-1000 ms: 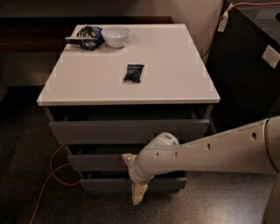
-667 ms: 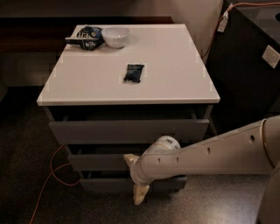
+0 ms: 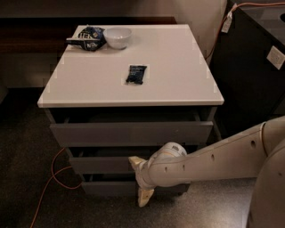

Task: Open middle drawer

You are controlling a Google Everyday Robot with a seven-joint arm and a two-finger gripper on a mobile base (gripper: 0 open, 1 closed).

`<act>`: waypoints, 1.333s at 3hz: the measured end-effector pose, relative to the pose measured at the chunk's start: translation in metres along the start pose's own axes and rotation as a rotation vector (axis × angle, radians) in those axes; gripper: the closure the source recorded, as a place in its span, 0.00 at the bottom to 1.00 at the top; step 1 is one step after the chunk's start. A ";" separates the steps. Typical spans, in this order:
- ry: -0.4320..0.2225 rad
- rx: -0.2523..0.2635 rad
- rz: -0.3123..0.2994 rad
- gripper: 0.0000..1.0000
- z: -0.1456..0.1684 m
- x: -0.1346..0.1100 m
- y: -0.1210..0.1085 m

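A white tabletop [image 3: 173, 71] is catching soft light in an otherwise dim room. Beyond its far edge a dark wooden ledge [image 3: 35, 40] is running along a pale wall [image 3: 200, 11]. Past the right edge a black cabinet [image 3: 249, 75] is standing (a white label [image 3: 276, 57] is showing on its side). Below the near left corner an orange cable [image 3: 53, 171] is lying on the dark speckled floor [image 3: 22, 200]. The gripper [image 3: 139, 179] is hanging below the near edge, fingers spread apart.
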State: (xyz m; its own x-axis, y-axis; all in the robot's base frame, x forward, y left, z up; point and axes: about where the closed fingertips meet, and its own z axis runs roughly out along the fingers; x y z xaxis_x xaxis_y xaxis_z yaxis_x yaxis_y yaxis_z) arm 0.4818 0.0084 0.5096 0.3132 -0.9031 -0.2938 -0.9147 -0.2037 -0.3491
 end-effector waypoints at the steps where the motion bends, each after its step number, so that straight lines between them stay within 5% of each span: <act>1: -0.030 0.034 0.017 0.00 0.007 0.010 -0.002; 3: -0.057 0.099 0.068 0.46 0.004 0.026 -0.012; 4: -0.060 0.106 0.118 0.49 0.013 0.041 -0.017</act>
State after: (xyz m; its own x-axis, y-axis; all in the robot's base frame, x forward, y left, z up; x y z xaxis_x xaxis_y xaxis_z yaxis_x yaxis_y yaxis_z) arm 0.5132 -0.0203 0.4923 0.2228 -0.8934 -0.3902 -0.9149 -0.0535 -0.4000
